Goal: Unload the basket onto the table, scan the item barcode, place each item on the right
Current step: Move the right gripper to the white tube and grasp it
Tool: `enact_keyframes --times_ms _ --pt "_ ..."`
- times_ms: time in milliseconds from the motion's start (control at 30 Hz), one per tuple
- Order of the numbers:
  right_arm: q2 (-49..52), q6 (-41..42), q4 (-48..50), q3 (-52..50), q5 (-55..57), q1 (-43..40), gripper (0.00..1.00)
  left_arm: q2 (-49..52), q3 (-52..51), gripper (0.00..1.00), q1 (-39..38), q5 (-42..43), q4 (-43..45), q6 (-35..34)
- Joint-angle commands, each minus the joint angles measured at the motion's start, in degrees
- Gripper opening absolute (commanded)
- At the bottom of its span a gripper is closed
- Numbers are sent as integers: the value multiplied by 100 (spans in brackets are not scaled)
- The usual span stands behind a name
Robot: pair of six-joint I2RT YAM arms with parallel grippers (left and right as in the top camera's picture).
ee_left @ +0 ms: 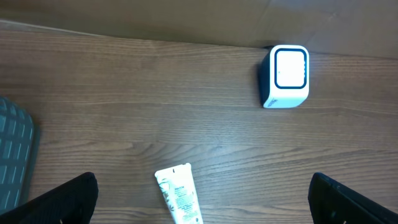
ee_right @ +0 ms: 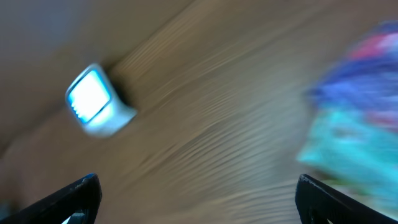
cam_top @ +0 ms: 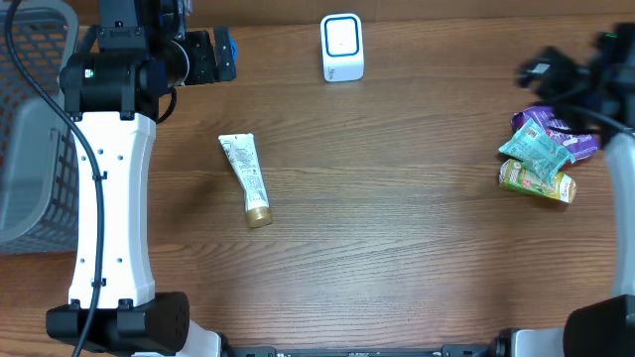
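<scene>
The white barcode scanner (cam_top: pixel 342 47) with a blue-rimmed window stands at the table's back middle, and also shows as the scanner (ee_left: pixel 286 76) and the blurred scanner (ee_right: pixel 96 106). A cream tube (cam_top: pixel 246 178) with a gold cap lies flat left of centre. My left gripper (cam_top: pixel 224 55) hangs open at the back left, and the tube's flat end (ee_left: pixel 179 194) lies on the table, well clear of its fingers (ee_left: pixel 71 199). My right gripper (cam_top: pixel 541 69) is open and empty, above a pile of item packets (cam_top: pixel 541 151) at the right. The right wrist view is motion-blurred.
A grey mesh basket (cam_top: pixel 30 129) stands on the table's left side, its corner (ee_left: pixel 12 149) showing in the left wrist view. The pile holds a purple, a teal (ee_right: pixel 348 149) and a green-yellow packet (cam_top: pixel 538 182). Bare wood lies between tube and pile.
</scene>
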Motion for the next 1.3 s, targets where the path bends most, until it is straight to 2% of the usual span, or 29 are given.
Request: enact_keyframes --times_ms 0,200,500,633,733,900,1100,1267 --pt "125 -400 125 66 -774 933 100 44 76 100 0 -17 0 105" --pt "872 -398 654 66 -820 2413 100 44 76 100 -2 -17 0 105" --pt "2179 -293 2059 68 -988 4249 100 44 76 99 -2 -17 0 105" --pt "2516 -315 2472 68 -271 4892 100 44 76 100 -2 -17 0 105" --pt "2688 -514 2726 68 162 5178 100 44 76 100 -2 -17 0 105" --pt "2973 -584 3156 79 -201 5329 95 44 76 100 -2 -17 0 105" --pt "3252 111 3407 79 -756 5329 85 44 76 100 0 -17 0 105" --pt "3460 470 3464 79 -1032 5340 84 44 76 100 -2 -17 0 105"
